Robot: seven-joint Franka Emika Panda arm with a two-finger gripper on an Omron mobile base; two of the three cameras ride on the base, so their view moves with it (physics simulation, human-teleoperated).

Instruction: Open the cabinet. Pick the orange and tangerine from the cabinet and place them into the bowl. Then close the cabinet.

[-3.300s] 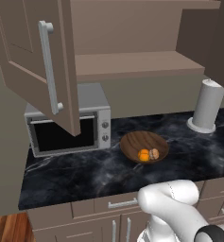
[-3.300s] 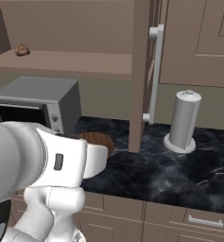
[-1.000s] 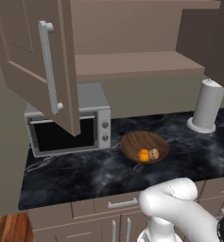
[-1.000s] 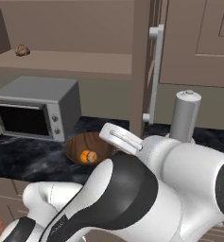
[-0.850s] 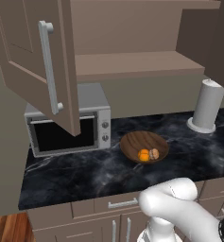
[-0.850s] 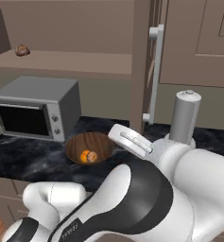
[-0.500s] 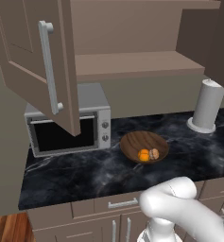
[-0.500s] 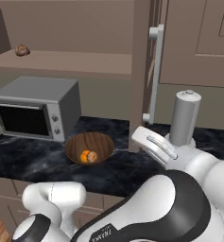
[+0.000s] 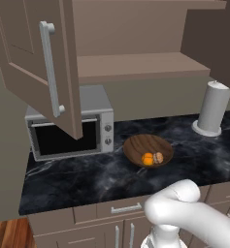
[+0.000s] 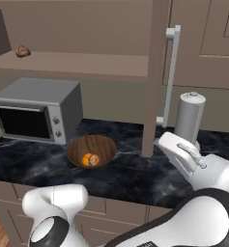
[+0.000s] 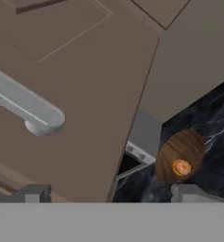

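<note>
Since a second ago the white arm has swung right in the right base view, uncovering the wooden bowl and the counter in front of it; bowl and fruit lie as before, but the right door has shifted slightly right.

From the left base view, the cabinet (image 9: 136,63) hangs open above a black marbled counter (image 9: 87,177), its left door (image 9: 36,63) swung out over the microwave (image 9: 70,131). The wooden bowl (image 9: 148,150) sits on the counter right of the microwave, with an orange fruit (image 9: 147,158) and a paler one (image 9: 158,157) inside. A grey cylinder (image 9: 212,108) stands far right. Wood flooring shows at lower left.

From the right base view, the bowl (image 10: 92,150) lies between the microwave (image 10: 36,110) and the right door's edge (image 10: 154,77). A small brown item (image 10: 22,51) rests on the cabinet shelf, far left.

From the hand view, the gripper (image 11: 111,193) has its fingertips (image 11: 34,193) spread wide apart with nothing between them, close to a door panel and its silver bar handle (image 11: 26,106). The bowl (image 11: 181,156) shows beyond on the counter.
</note>
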